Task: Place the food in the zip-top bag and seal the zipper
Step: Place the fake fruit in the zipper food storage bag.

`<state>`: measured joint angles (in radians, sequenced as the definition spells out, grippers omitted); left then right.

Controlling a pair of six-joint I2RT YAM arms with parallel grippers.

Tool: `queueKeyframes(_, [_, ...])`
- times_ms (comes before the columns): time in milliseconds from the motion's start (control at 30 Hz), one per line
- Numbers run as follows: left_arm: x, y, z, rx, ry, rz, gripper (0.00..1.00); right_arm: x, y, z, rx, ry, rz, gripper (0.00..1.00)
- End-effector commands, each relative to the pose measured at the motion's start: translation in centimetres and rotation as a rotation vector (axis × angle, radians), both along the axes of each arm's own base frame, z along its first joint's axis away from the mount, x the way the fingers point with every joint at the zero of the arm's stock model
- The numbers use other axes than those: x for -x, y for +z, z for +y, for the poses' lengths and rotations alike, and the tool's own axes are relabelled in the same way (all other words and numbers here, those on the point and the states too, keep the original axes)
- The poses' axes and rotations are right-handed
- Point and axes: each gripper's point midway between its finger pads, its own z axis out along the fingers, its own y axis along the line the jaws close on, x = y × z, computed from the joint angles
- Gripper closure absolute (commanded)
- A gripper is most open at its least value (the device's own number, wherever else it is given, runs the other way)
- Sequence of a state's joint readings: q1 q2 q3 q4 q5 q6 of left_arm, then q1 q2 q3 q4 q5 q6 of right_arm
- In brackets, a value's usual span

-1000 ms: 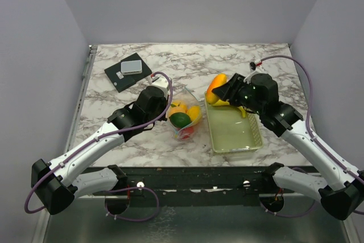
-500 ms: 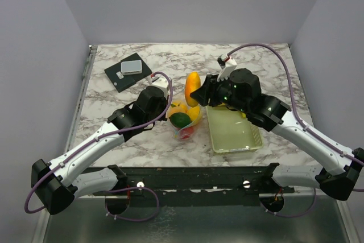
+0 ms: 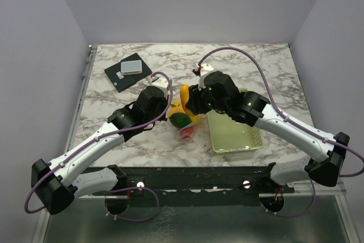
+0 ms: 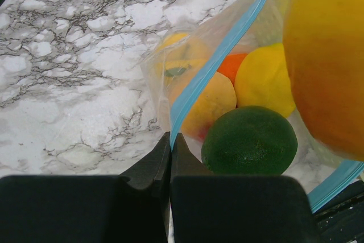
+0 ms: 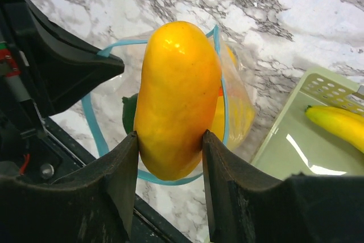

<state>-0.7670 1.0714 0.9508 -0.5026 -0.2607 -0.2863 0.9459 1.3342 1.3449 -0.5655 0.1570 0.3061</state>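
You're well into filling: your left gripper (image 4: 170,143) pinches the zipper (image 4: 228,44), holding the zip-top bag (image 3: 190,131) open mid-frame with food (image 4: 249,140) inside, your right gripper (image 5: 169,140) clamps a yellow-orange fruit (image 5: 177,95) over its mouth, and a banana (image 5: 335,123) lies in the basket (image 5: 284,140) at right, sealing not yet done.

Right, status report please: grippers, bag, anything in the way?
Left gripper shut on bag edge, mouth open. Right gripper holds yellow fruit at bag mouth. Banana in basket. Nothing seen blocking.
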Motion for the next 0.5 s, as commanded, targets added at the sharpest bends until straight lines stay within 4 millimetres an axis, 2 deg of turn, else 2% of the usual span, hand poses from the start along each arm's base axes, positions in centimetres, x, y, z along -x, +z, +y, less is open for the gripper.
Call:
queueKeyframes(0, [0.1,-0.2,0.0,0.002,-0.014,-0.001,1.0,-0.5,-1.3,-1.0,0.144,-0.042,-0.016,0.99])
queueKeyframes(100, [0.1,-0.1,0.0,0.003,-0.015,-0.002,1.0,-0.7,-2.0,-0.9,0.19,-0.056,-0.017,0.99])
queueKeyframes(167, [0.1,-0.1,0.0,0.003,-0.014,-0.003,1.0,-0.8,-2.5,-0.7,0.219,-0.064,-0.016,0.95])
queueKeyframes(300, [0.1,-0.1,0.0,0.003,-0.015,-0.003,1.0,-1.1,-3.5,-0.7,0.292,-0.093,-0.015,0.73])
queueKeyframes(467, [0.1,-0.1,0.0,0.004,-0.016,-0.003,1.0,-1.2,-3.8,-0.5,0.34,-0.12,-0.03,0.55])
